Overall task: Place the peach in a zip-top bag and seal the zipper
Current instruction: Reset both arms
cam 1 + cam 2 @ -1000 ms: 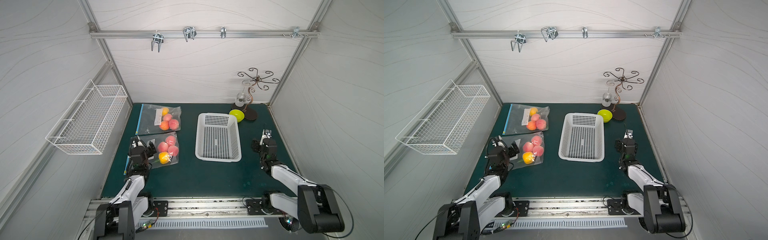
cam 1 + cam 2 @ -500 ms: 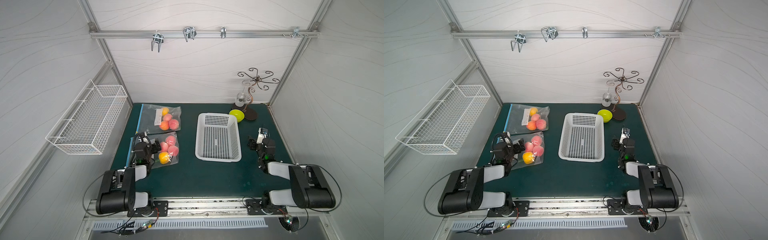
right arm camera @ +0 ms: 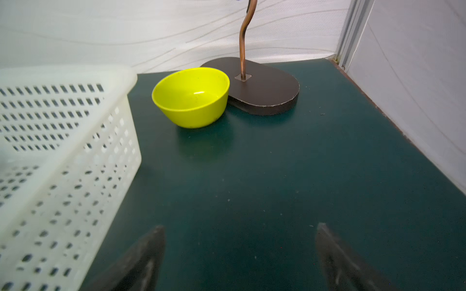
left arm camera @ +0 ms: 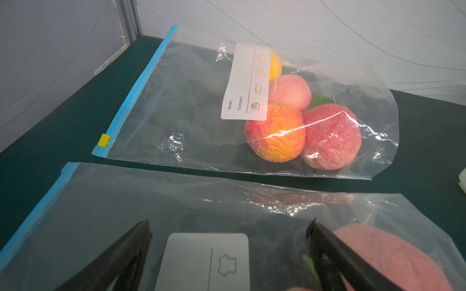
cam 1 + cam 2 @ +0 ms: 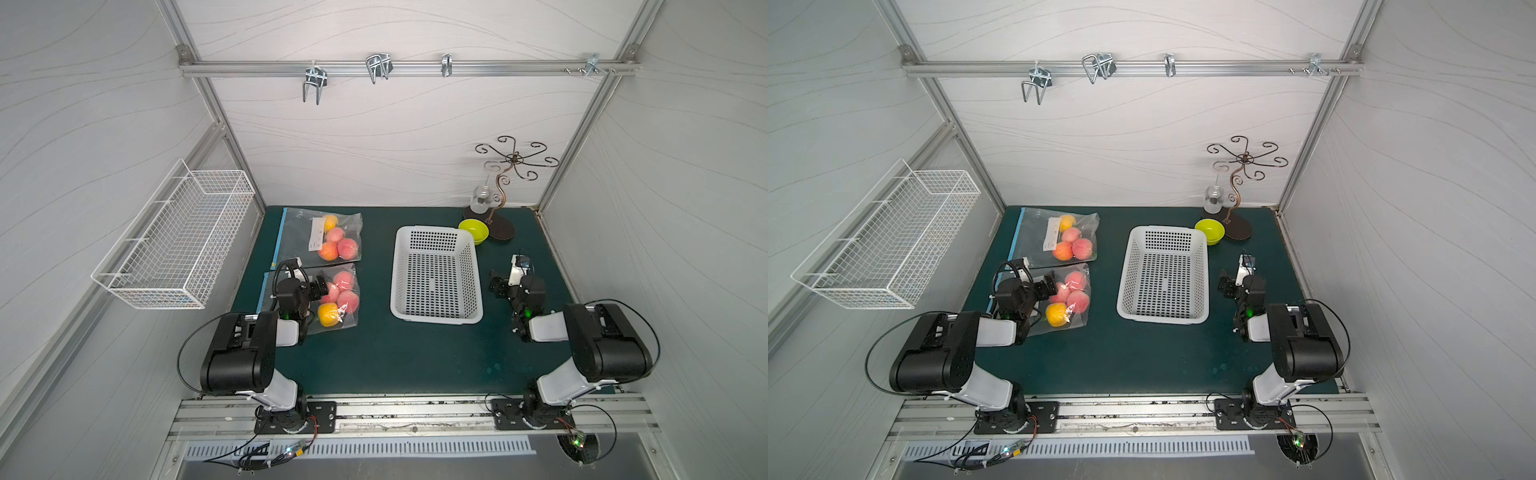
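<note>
Since no loose fruit lies on the bench [image 5: 415,357] in both top views and the white basket [image 5: 434,320] stands empty, the loading looks done, and I judge the step in hand to be the sealing or its check. The peaches [image 5: 348,300] sit inside the near zip-top bag [image 5: 332,325], with a second filled bag [image 5: 299,232] just behind it. The left gripper [image 5: 318,286] hangs over the near bag, jaws wide and empty. The right gripper [image 5: 503,286], equally wide and empty, sits beside the basket, well apart from both bags. On the left wrist view, the left gripper [image 4: 230,224] spans clear film and a white label [image 4: 204,262], with one pink peach close by a finger. The blue zipper strip [image 4: 37,216] runs off to one side with its slider out of view, so I cannot tell whether it is shut. The second bag's yellow slider [image 4: 104,140] sits at the end of its strip. On the right wrist view, the right gripper [image 3: 239,228] frames only bare bench, with the basket to one side and a yellow-green bowl [image 3: 191,98] just beside a stand [image 3: 264,85]. If the seal is open, the next move calls for the left gripper to shift onto the strip, narrow on it and run along it while the bag is steadied.
</note>
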You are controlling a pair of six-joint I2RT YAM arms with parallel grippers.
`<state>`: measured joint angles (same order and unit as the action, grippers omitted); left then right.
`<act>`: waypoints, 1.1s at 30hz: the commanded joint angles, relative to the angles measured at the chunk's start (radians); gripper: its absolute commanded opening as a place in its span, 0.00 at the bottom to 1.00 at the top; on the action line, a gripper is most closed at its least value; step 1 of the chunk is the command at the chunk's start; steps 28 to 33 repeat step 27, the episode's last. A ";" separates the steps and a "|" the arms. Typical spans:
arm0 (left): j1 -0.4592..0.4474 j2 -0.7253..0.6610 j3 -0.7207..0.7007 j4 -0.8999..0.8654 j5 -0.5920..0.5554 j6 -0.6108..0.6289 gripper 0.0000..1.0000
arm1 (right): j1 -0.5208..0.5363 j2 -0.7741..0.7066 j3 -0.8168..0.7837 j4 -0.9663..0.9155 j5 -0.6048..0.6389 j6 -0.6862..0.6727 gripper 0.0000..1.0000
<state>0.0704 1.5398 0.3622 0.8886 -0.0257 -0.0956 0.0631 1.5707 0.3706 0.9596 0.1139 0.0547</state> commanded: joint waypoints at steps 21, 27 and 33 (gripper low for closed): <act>-0.004 0.006 0.039 -0.028 -0.037 0.022 1.00 | 0.009 -0.002 0.034 -0.088 0.007 -0.007 0.99; -0.006 0.005 0.039 -0.026 -0.037 0.024 1.00 | 0.009 -0.001 0.034 -0.091 0.007 -0.008 0.99; -0.006 0.005 0.039 -0.026 -0.037 0.024 1.00 | 0.009 -0.001 0.034 -0.091 0.007 -0.008 0.99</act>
